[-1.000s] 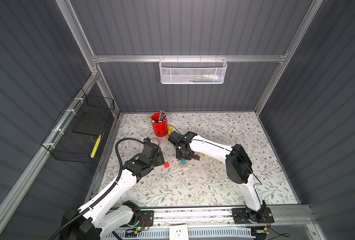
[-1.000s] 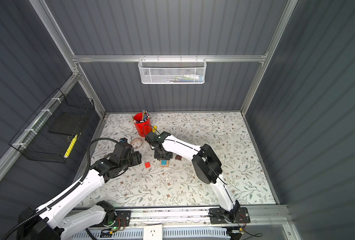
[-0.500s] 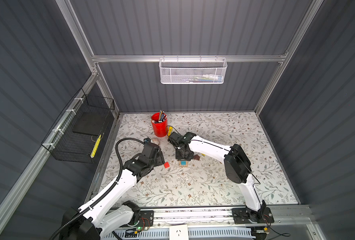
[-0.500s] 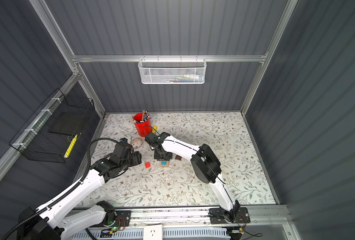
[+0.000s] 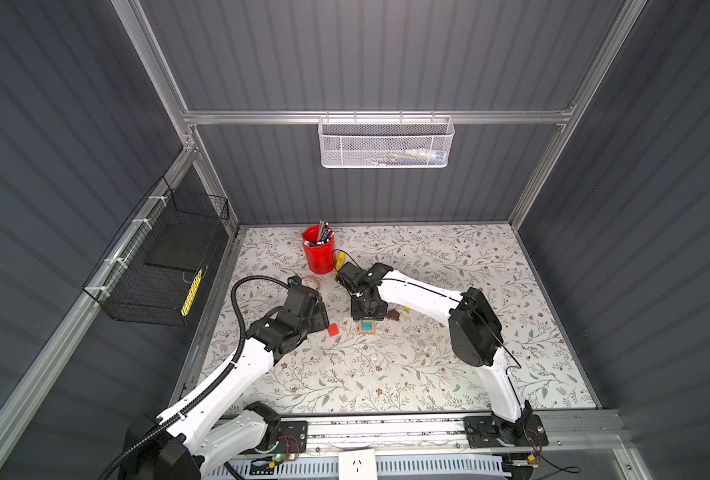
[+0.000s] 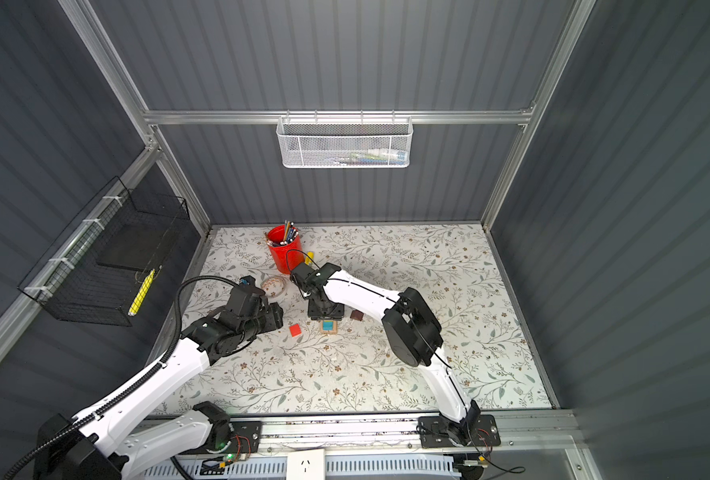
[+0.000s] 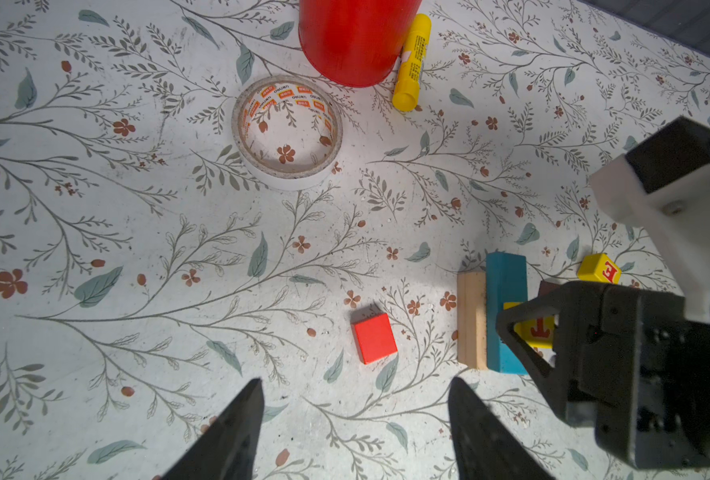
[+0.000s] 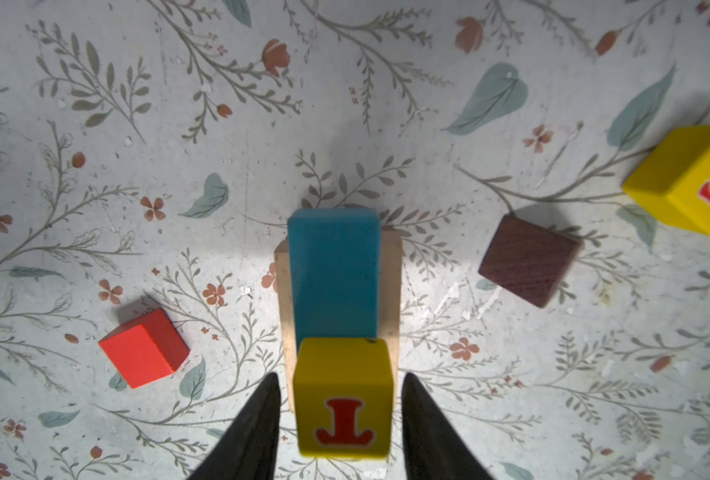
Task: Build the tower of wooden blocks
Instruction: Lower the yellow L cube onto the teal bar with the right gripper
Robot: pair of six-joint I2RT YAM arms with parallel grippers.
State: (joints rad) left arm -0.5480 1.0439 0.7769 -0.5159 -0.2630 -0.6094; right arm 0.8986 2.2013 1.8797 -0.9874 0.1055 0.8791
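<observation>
A blue oblong [image 8: 332,274] lies on tan oblongs [image 8: 391,291]. A yellow cube with a red letter [image 8: 343,395] sits on the blue oblong's middle. My right gripper [image 8: 341,376] is open around this cube, with a gap on each side. In both top views this gripper [image 5: 368,318] hangs over the stack [image 6: 328,326]. A red cube [image 7: 374,337] lies on the table just ahead of my open, empty left gripper [image 7: 356,380]. The dark brown piece [image 8: 528,259] and a second yellow cube [image 8: 690,180] lie beside the stack.
A red pen cup [image 5: 319,253] stands at the back, with a yellow marker [image 7: 412,62] lying against it and a tape roll [image 7: 289,131] in front of it. A black wire basket [image 5: 158,266] hangs on the left wall and a white one [image 5: 384,141] on the back wall.
The right gripper's fingers have spread apart from the yellow cube, which rests on the blue oblong. The left arm has stayed where it was.
</observation>
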